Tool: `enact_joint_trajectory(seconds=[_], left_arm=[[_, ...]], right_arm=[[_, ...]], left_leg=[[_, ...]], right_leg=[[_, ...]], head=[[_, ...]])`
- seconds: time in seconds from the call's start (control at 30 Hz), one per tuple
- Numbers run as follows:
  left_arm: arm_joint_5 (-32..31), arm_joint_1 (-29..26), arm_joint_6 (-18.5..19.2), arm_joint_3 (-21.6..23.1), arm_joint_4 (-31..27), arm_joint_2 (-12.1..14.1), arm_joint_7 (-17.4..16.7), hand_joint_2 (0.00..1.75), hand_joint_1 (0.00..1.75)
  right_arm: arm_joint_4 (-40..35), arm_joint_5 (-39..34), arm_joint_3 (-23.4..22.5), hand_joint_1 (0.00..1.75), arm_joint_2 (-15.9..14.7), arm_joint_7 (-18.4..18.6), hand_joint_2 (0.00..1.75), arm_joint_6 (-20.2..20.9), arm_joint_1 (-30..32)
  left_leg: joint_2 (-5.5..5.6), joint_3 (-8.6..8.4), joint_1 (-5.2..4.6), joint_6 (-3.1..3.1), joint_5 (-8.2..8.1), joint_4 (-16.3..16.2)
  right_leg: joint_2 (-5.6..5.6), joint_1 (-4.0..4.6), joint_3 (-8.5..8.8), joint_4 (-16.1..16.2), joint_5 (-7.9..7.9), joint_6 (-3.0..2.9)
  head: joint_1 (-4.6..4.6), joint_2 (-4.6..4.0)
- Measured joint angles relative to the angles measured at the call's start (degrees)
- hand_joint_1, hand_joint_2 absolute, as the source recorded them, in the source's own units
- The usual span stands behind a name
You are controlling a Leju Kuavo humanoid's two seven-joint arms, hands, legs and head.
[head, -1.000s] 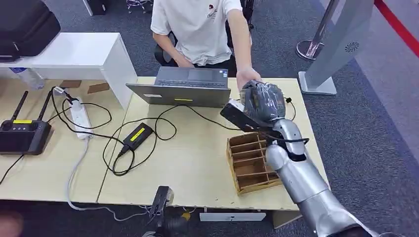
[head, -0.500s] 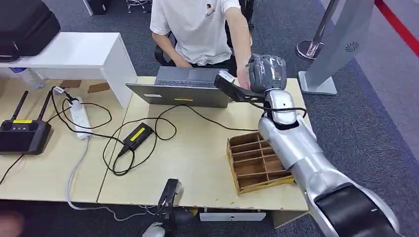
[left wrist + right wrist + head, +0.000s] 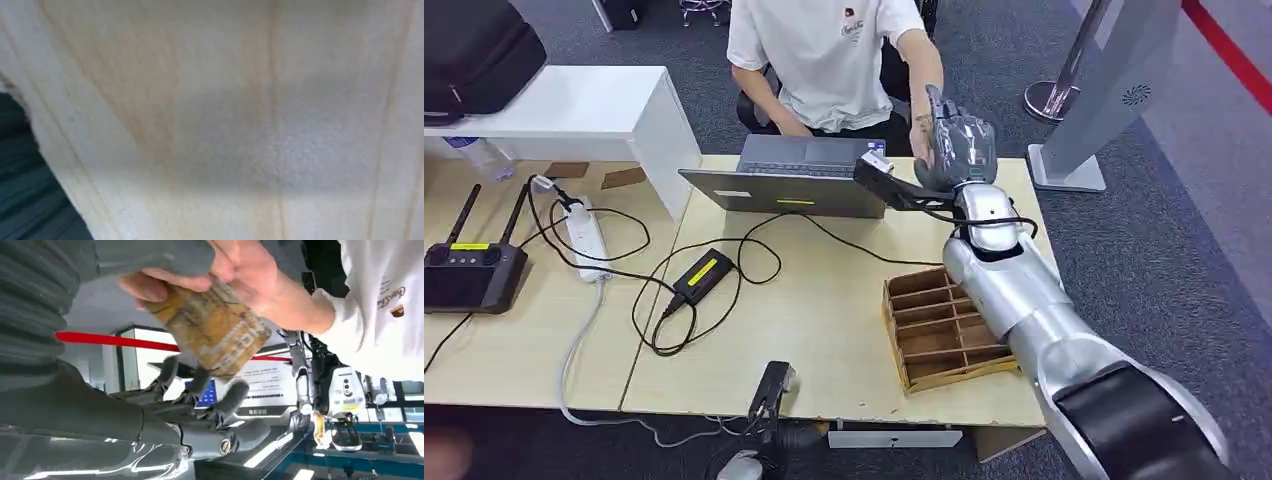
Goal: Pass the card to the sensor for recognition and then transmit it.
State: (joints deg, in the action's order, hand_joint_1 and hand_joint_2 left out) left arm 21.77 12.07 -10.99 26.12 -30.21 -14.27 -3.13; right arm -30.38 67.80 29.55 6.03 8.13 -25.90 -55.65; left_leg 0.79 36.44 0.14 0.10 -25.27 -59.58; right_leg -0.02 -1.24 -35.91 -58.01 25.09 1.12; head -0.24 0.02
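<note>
Raised high at the far right edge of the desk point(image 3: 824, 330), right hand point(image 3: 959, 150) lifted toward the person point(image 3: 834, 55) seated behind the laptop point(image 3: 799, 180), presumably so the handover can happen above the clutter. Fingers point(image 3: 200, 385) spread and lying under the card point(image 3: 215, 332), thumb point(image 3: 150, 255) above it; no longer pinching, already slack. Card gripped at its far end by the person's hand point(image 3: 240, 270), so already with the taker at this instant, tilted and face up for an easy take. Judged as the closing step: recognition likely done, the release done too. Wooden divided tray point(image 3: 939, 330) near on the right, well below the raised arm. Left hand close above a pale wooden surface point(image 3: 225, 125), its state not discernible.
</note>
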Motion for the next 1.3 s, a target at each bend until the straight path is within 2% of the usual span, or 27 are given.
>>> enact_joint_trajectory(seconds=[0.13,0.27,0.53,0.63,0.77,0.87,0.97,1.3], left_arm=[[0.37,-0.03,0.17,-0.46,0.22,0.02,0.07,1.75,0.00],[0.83,-0.09,0.17,-0.94,0.37,0.13,0.07,1.75,0.00],[1.38,-0.31,0.15,-1.44,0.41,0.83,-0.04,1.75,0.00],[1.53,-0.43,0.15,-2.08,0.41,1.09,-0.11,1.75,0.00],[1.53,-0.60,0.13,-2.27,0.42,1.33,-0.11,1.75,0.00],[1.73,-0.60,-0.15,-2.62,0.41,1.44,-0.35,1.75,0.00],[1.90,-0.92,-0.29,-3.12,0.42,1.90,-0.48,1.75,0.00],[1.97,-1.21,0.26,-4.35,0.41,3.91,-0.90,1.75,0.00]], right_arm=[[0.15,0.61,-0.22,0.00,-0.61,0.33,1.75,-0.28,-0.19],[0.52,2.25,-0.55,0.00,-2.30,2.16,1.75,-0.77,-0.53],[2.80,7.98,-1.51,0.00,-9.14,8.46,1.75,-0.57,-2.50],[3.47,8.31,-2.10,0.00,-12.00,8.41,1.75,-0.59,-3.02],[4.00,8.61,-2.84,0.00,-13.75,8.83,1.75,-0.52,-3.13],[4.57,10.25,-3.08,0.00,-15.89,12.59,1.75,0.50,-3.34],[5.35,11.25,-4.39,0.00,-19.88,14.34,1.75,0.94,-3.87],[8.48,16.94,-6.86,0.00,-30.73,18.93,1.75,6.73,-4.90]], left_leg=[[0.00,-0.01,0.00,0.00,0.00,-0.01],[0.00,0.00,0.00,0.00,0.00,-0.01],[0.04,0.01,-0.04,0.01,-0.01,-0.06],[0.08,0.02,-0.04,0.01,-0.01,-0.05],[-0.11,-0.02,-0.04,0.02,-0.02,-0.05],[-0.08,-0.05,-0.03,0.03,-0.02,-0.07],[0.35,0.08,-0.04,0.05,0.02,-0.05],[0.29,0.05,-0.06,0.07,0.00,-0.07]], right_leg=[[0.00,0.00,0.00,0.00,0.00,0.00],[0.00,-0.01,0.00,0.01,0.00,0.00],[-0.03,-0.02,0.01,0.03,-0.01,0.01],[-0.07,-0.02,0.02,0.03,-0.01,0.01],[0.14,-0.02,-0.01,0.03,-0.04,-0.03],[0.11,0.00,-0.03,0.05,-0.04,-0.03],[-0.37,0.00,0.04,0.04,-0.02,-0.01],[-0.30,-0.02,0.04,0.07,-0.03,-0.01]], head=[[0.02,0.00],[0.02,0.00],[0.00,0.00],[0.02,0.00],[0.00,0.00],[-0.02,0.00],[0.00,0.00],[0.00,0.00]])
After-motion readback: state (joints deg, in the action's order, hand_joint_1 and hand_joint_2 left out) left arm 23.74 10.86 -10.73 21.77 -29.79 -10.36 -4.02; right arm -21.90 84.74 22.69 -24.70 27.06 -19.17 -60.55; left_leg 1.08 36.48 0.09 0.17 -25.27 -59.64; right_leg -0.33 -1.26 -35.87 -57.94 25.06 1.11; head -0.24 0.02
